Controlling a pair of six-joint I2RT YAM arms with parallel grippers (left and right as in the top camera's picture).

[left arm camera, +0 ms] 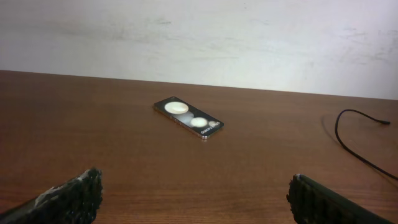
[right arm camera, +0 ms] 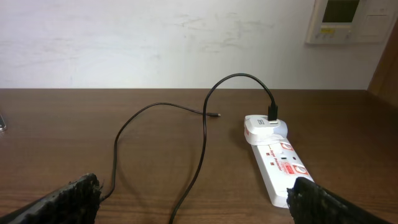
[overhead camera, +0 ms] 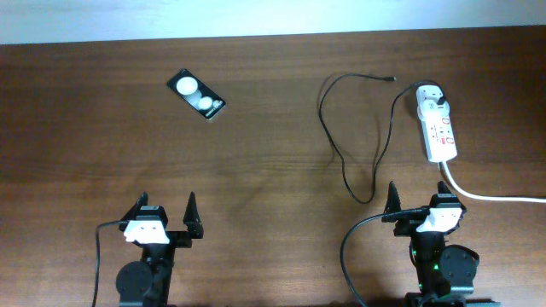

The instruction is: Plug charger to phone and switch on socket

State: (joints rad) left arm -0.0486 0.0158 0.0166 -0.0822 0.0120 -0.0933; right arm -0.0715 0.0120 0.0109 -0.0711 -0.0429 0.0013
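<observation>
The black phone [overhead camera: 197, 95] [left arm camera: 188, 118] lies flat at the far left of the table, its face with two white round spots turned up. The charger's thin black cable [overhead camera: 328, 128] [right arm camera: 202, 137] loops over the wood; its connector tip [overhead camera: 391, 79] [right arm camera: 214, 114] lies free, far from the phone. Its white adapter [overhead camera: 431, 101] [right arm camera: 264, 127] sits in the far end of the white socket strip [overhead camera: 439, 128] [right arm camera: 283, 168]. My left gripper [overhead camera: 167, 205] [left arm camera: 194, 186] hangs open near the front edge, well short of the phone. My right gripper [overhead camera: 420, 200] [right arm camera: 194, 190] is open just in front of the strip and the cable loop.
A thick white cord [overhead camera: 486, 194] runs from the strip's near end off to the right edge. The brown wooden table [overhead camera: 273, 188] ends at a white wall behind. A white wall panel [right arm camera: 348, 18] hangs at the upper right.
</observation>
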